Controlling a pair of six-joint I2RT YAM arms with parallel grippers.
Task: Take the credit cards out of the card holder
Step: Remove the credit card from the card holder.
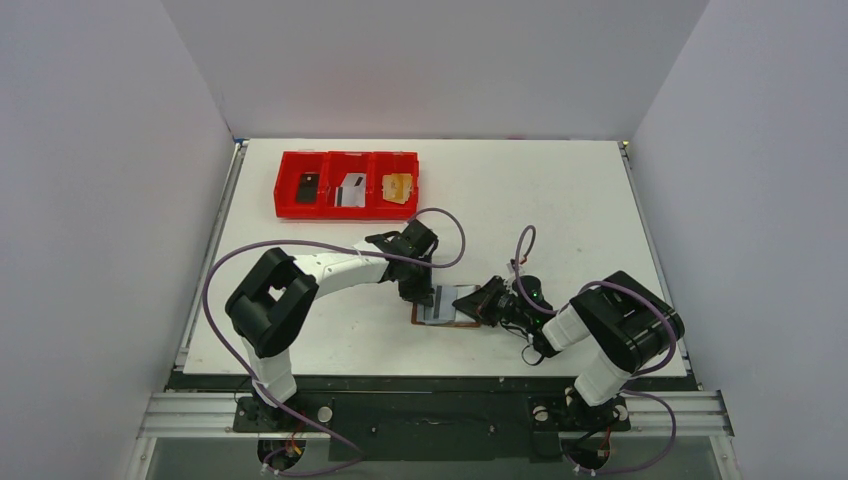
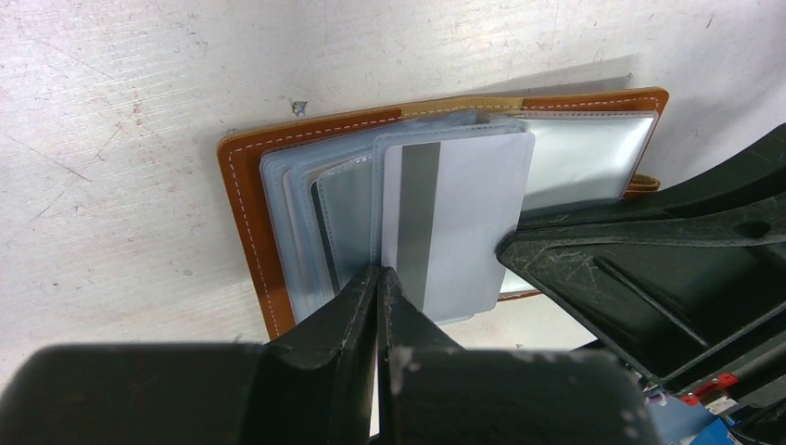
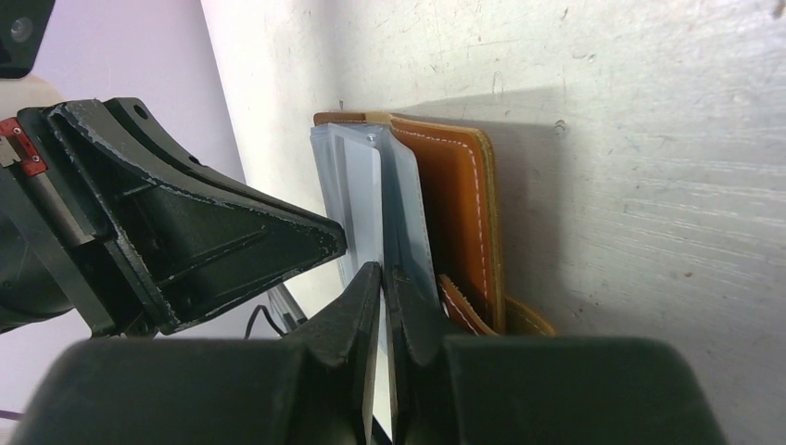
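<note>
1. Credit card (image 2: 463,213), white with a grey stripe, sticks partway out of the clear sleeves of the card holder (image 2: 243,185).
2. That brown leather holder lies open and flat on the white table (image 1: 560,220), close to the near edge and about mid-width, between the two grippers.
3. From the right, the right gripper (image 3: 382,271) reaches the holder. Its jaws are pinched almost together on the right edge of the credit card, which runs into the thin gap between them.
4. On the holder's left side, the left gripper (image 2: 380,276) has its jaws pressed almost together with the thin edge of the clear sleeves between them. Its tips pinch that edge just beside the striped card.
5. Another card with a dark edge (image 2: 324,232) sits in a sleeve to the left of the striped one.
6. At the far left of the table, well apart from the holder, a red three-compartment tray (image 1: 348,154) holds a dark card (image 1: 307,187) in its left section, a silver card (image 1: 350,190) in the middle and an orange card (image 1: 398,188) in the right.
</note>
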